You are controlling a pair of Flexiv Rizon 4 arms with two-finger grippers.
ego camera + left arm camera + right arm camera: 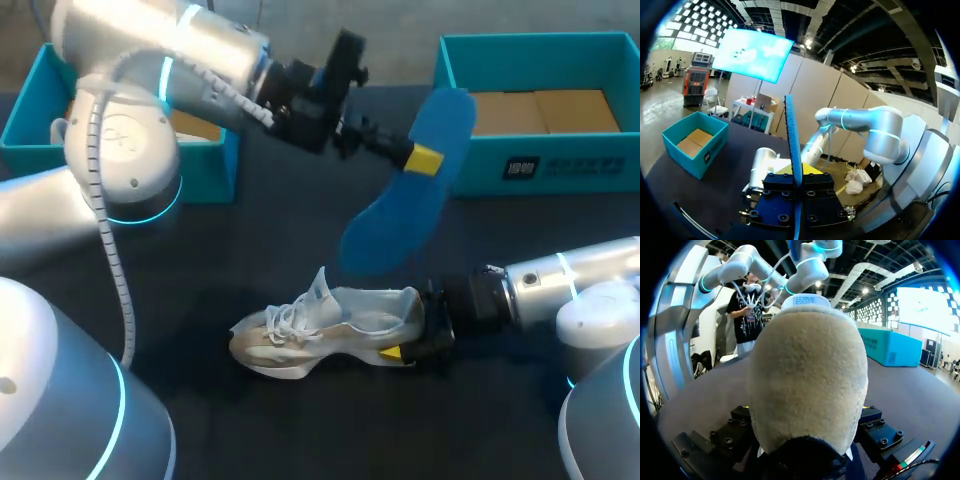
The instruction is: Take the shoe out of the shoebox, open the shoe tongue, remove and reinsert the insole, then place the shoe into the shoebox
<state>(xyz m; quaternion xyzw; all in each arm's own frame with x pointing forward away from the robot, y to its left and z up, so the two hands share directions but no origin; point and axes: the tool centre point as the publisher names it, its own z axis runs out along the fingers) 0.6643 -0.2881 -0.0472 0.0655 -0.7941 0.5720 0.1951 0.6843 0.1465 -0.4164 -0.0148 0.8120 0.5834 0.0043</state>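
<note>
Left end effector (422, 160) clamps insole (395, 225), frame centre; right end effector (412, 330) grips shoe (320, 335) heel. Lower insole toe-first into opening, shoe held steady.

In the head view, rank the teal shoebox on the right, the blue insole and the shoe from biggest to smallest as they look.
1. The right shoebox looks largest.
2 and 3. The insole and the shoe look about alike. The insole is raised nearer the camera, so I won't rank these two.
</note>
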